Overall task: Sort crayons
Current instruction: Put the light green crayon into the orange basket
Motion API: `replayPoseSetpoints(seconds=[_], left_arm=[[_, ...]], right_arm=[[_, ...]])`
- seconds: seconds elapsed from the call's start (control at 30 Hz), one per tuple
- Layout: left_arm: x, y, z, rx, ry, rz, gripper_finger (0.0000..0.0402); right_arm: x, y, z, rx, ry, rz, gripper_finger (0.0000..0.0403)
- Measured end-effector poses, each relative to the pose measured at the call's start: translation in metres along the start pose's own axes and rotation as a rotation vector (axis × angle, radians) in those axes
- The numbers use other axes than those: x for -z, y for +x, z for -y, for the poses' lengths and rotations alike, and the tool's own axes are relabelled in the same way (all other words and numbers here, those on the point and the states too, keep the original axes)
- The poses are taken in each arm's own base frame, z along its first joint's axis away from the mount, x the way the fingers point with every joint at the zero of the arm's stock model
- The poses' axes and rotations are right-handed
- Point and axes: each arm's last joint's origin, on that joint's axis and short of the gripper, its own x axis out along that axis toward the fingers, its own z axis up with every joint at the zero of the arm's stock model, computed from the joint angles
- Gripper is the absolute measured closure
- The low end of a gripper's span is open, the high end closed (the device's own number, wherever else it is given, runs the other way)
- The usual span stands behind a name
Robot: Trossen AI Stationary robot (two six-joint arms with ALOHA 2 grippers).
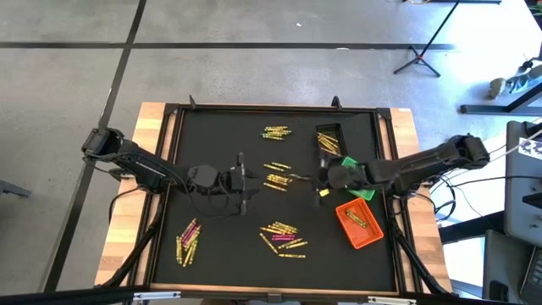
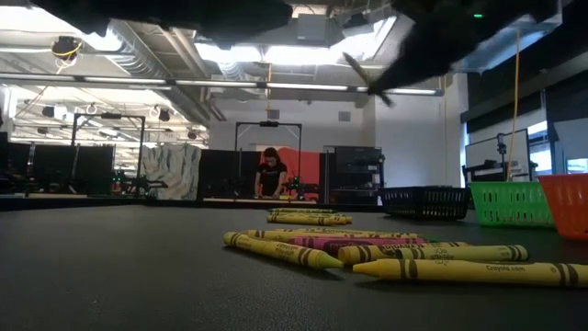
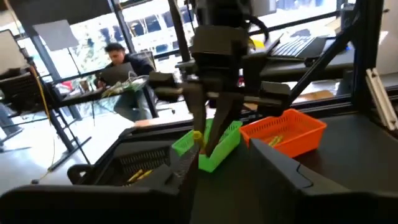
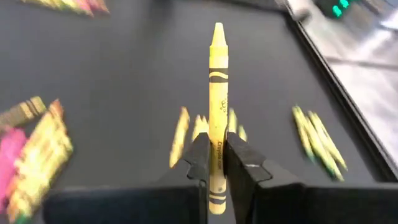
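Note:
Over the middle of the black mat, my right gripper point(image 1: 320, 178) is shut on one yellow crayon point(image 4: 217, 87), which also shows in the left wrist view as a yellow crayon point(image 3: 198, 138) between that arm's fingers. Facing it from the left, my left gripper point(image 1: 246, 180) stands open and holds nothing. Loose crayons lie flat on the mat in piles: far point(image 1: 275, 132), middle point(image 1: 278, 175), near point(image 1: 284, 237) and near left point(image 1: 188, 241), the last with pink ones. The near pile of crayons point(image 2: 386, 253) fills the low view. My right gripper pinches the yellow crayon's wrapped lower half point(image 4: 217, 155) between its two fingers point(image 4: 199, 158). The fingers lie along the crayon; its pointed tip point(image 4: 217, 31) sticks out ahead of the fingertips and its blunt end reaches back between them. The crayon is lifted clear of the mat.
Three small bins stand at the right of the mat: a black bin point(image 1: 329, 140) with crayons at the far side, a green bin point(image 1: 362, 190) partly under my right arm, and an orange bin point(image 1: 359, 224) holding a few crayons. A raised frame point(image 1: 169, 169) edges the mat. A person sits beyond the table point(image 2: 269, 173).

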Motion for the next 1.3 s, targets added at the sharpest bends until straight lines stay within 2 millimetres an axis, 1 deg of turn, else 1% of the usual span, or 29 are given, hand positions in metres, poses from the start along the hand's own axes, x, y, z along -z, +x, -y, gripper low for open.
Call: replayPoseSetpoints(seconds=[0.1, 0.23, 0.37, 0.53, 0.7, 0.9, 1.13, 1.3], left_arm=[[0.002, 0.0, -0.001, -0.012, 0.008, -0.023, 0.0277], [0.002, 0.001, -0.003, -0.027, 0.007, -0.023, 0.0277], [0.003, 0.002, -0.006, -0.034, 0.007, -0.029, 0.0277], [0.004, 0.003, -0.009, -0.046, 0.008, -0.036, 0.0277], [0.005, 0.004, -0.012, -0.056, 0.008, -0.039, 0.0279], [0.005, 0.004, -0.012, -0.055, 0.008, -0.041, 0.0279], [0.005, 0.004, -0.012, -0.055, 0.004, -0.042, 0.0279], [0.005, 0.004, -0.012, -0.055, 0.006, -0.042, 0.0279]], right_arm=[[0.009, -0.016, -0.006, 0.054, 0.026, -0.086, 0.038], [0.02, -0.036, -0.008, 0.127, 0.092, -0.172, 0.0383], [0.032, -0.049, -0.007, 0.174, 0.147, -0.258, 0.0378], [0.043, -0.057, -0.009, 0.19, 0.206, -0.352, 0.0379], [0.05, -0.067, -0.023, 0.099, 0.25, -0.426, 0.0379], [0.056, -0.086, -0.052, -0.101, 0.26, -0.484, 0.0378], [0.07, -0.111, -0.073, -0.135, 0.345, -0.553, 0.0378], [0.076, -0.125, -0.086, -0.176, 0.375, -0.545, 0.0378]])
